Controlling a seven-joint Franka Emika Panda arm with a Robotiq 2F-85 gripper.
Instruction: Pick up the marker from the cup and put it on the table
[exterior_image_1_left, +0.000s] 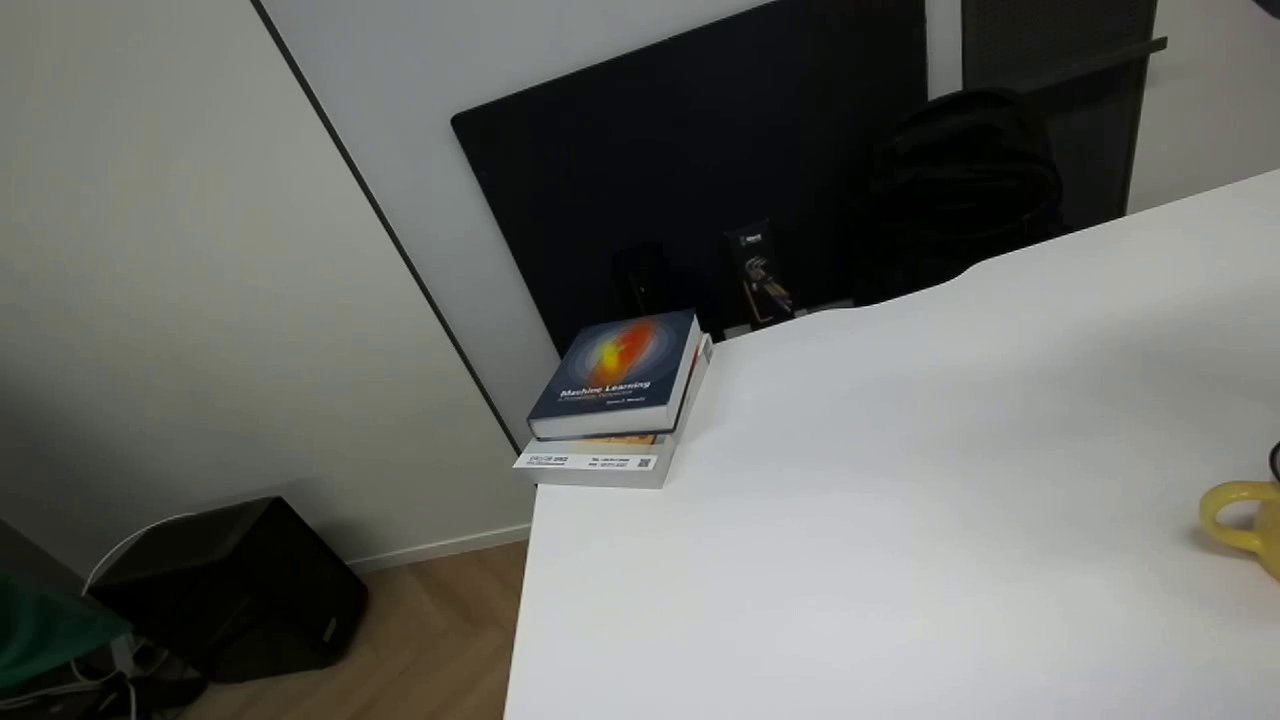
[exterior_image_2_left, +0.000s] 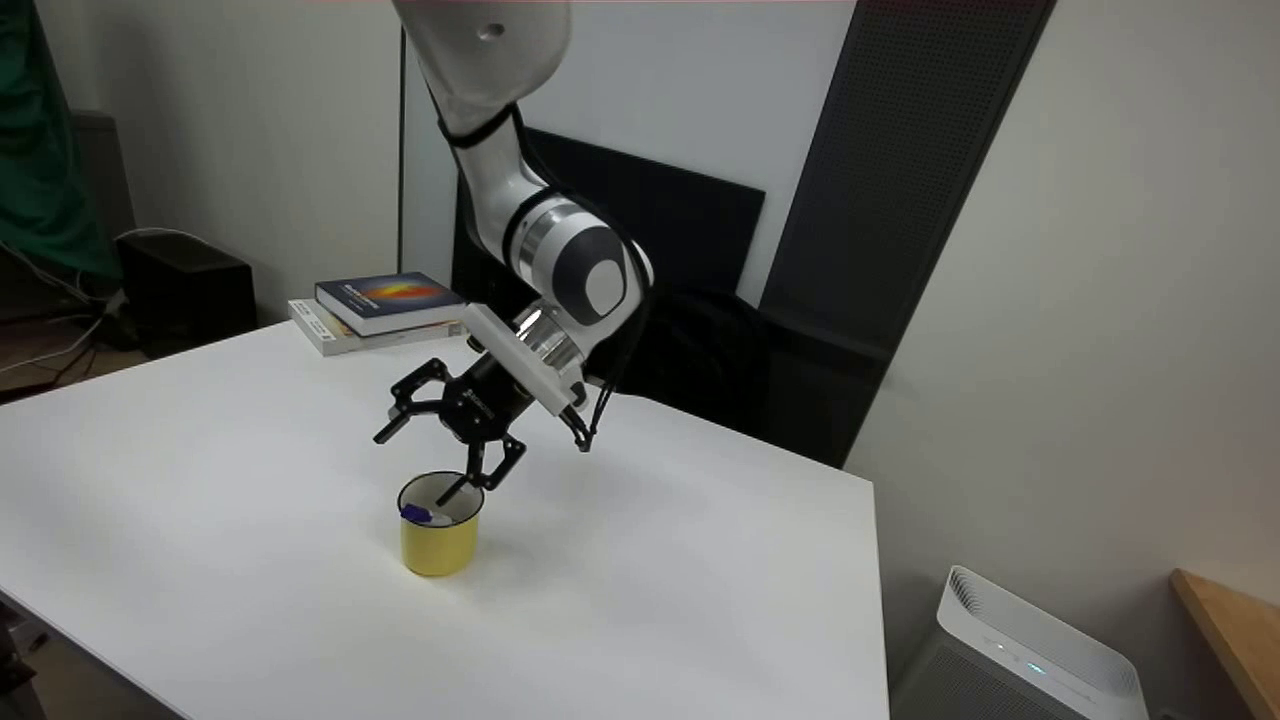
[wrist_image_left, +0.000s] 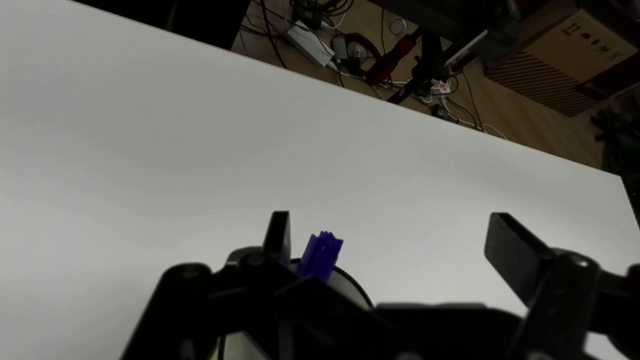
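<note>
Marker (exterior_image_2_left: 416, 514) and yellow mug (exterior_image_2_left: 438, 550) reach you only in part: in the wrist view the gripper (exterior_image_2_left: 410, 470) hides most of the mug and the marker's lower length, leaving you the blue cap (wrist_image_left: 320, 255), which pokes up from inside the mug beside the dark rim. In an exterior view you find the same cap inside the mug near the rim, with a pale patch next to it too small to make out. The frame edge cuts the mug in an exterior view, so you get its handle (exterior_image_1_left: 1210, 516) and a sliver of wall, while a black backpack (exterior_image_1_left: 965, 190) behind the table (exterior_image_2_left: 650, 620) nearly melts into the dark. Your robot arm (exterior_image_2_left: 500, 195) runs out past the top edge. Your jaws stand wide apart, the cap showing between them and closer to one finger (wrist_image_left: 278, 237); one fingertip overlaps the mug's opening, and you cannot tell whether it dips below the rim. You have one marker, one mug, one gripper with two fingers, and two books stacked at the table's corner, the Machine Learning book (exterior_image_1_left: 615, 375) above a white book (exterior_image_1_left: 590, 462).
</note>
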